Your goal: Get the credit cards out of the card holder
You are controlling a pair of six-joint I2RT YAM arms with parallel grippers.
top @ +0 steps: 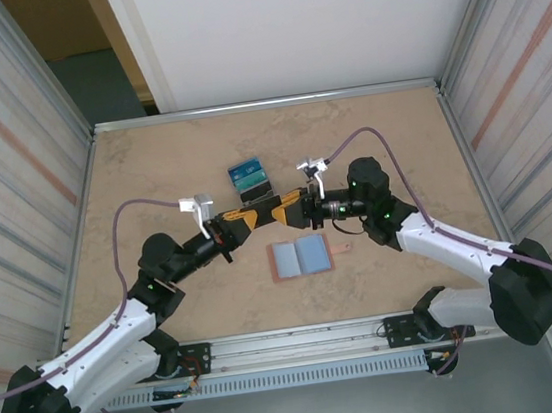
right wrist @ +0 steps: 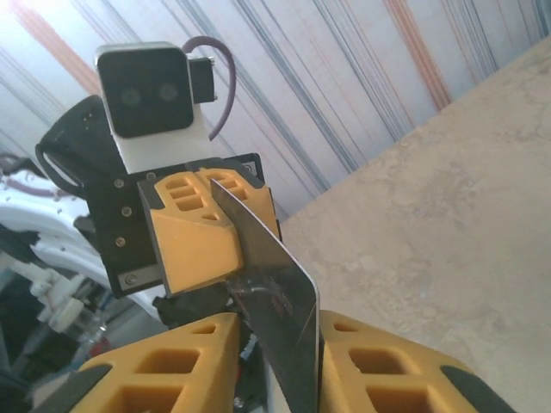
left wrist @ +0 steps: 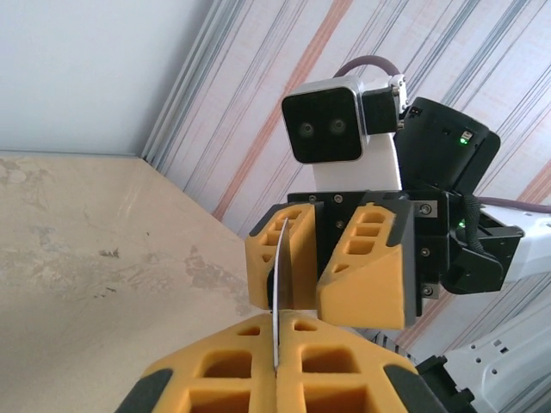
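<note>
A thin credit card (left wrist: 278,292) hangs edge-up in the air between my two grippers, above the table's middle. My left gripper (left wrist: 277,366) is shut on its near end. My right gripper (right wrist: 277,331) faces it from the other side. Its jaws stand narrowly apart around the far end of the card (right wrist: 288,292), which rests against one finger with a dark gap on the other side. From above, the left gripper (top: 254,216) and the right gripper (top: 279,211) meet tip to tip. The salmon-pink card holder (top: 301,258) lies open flat on the table just in front of them, showing its light blue lining.
A dark boxy stand (top: 248,177) with blue-teal cards sits just behind the grippers. The tan table (top: 169,159) is walled by striped panels on both sides and a white wall at the back. A metal rail (top: 303,342) runs along the near edge.
</note>
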